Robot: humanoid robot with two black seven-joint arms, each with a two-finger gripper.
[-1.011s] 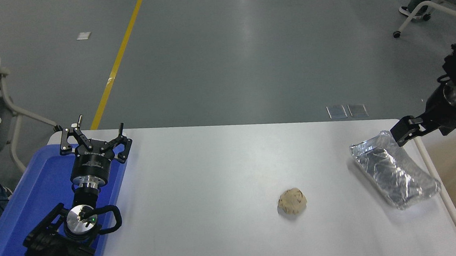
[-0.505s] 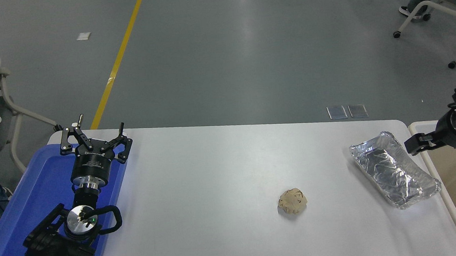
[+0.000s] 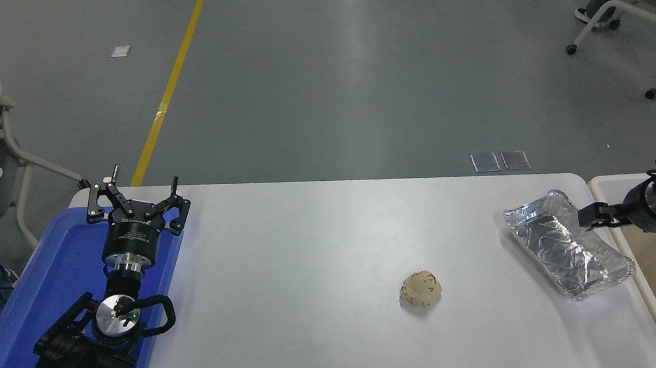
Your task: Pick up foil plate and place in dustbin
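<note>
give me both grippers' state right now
left gripper: open, empty, parked over the blue tray.
right gripper: open or closed cannot be told, empty, beside the foil plate.

The left arm is sitting parked at the near left, pointing away toward the far side. Its left gripper [image 3: 133, 196] is holding its fingers spread wide apart. The right arm is reaching in from the right edge and pointing left. Its right gripper [image 3: 593, 215] is empty, showing only as a dark tip, too small to read as open or closed.
</note>
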